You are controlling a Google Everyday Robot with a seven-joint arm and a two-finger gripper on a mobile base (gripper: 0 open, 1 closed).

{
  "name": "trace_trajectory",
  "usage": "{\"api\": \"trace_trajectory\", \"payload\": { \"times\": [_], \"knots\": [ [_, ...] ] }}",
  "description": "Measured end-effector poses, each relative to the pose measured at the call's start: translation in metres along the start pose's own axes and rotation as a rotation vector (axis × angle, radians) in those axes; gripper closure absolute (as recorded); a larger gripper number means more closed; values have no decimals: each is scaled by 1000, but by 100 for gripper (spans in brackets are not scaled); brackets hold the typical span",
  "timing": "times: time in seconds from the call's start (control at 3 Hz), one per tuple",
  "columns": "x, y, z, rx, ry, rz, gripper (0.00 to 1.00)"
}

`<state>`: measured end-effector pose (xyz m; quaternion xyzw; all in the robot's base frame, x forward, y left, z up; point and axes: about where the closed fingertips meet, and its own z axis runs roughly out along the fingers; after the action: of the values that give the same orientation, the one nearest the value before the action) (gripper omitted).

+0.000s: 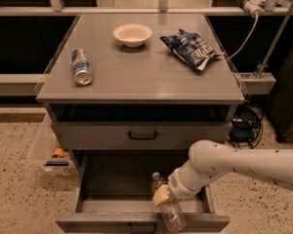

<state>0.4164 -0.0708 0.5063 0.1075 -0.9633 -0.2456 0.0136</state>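
Observation:
My gripper hangs over the front of the open bottom drawer, shut around the middle of a clear plastic bottle. The bottle is tilted, its cap end pointing back into the drawer and its base sticking out over the drawer's front edge. My white arm reaches in from the right. The rest of the drawer's inside looks dark and bare.
Above is a shut drawer with a black handle. The grey table top carries a lying can, a white bowl and a blue chip bag. A clear bin sits on the floor at left; cables hang at right.

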Motion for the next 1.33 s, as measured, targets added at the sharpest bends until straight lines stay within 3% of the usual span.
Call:
{"api": "trace_trajectory", "payload": {
  "times": [0.33,0.67,1.33],
  "knots": [
    [-6,-11,-8,20,-61,28,100],
    [-30,-27,-16,58,-150,57,100],
    [-56,-58,1,52,-223,132,100]
  ]
}}
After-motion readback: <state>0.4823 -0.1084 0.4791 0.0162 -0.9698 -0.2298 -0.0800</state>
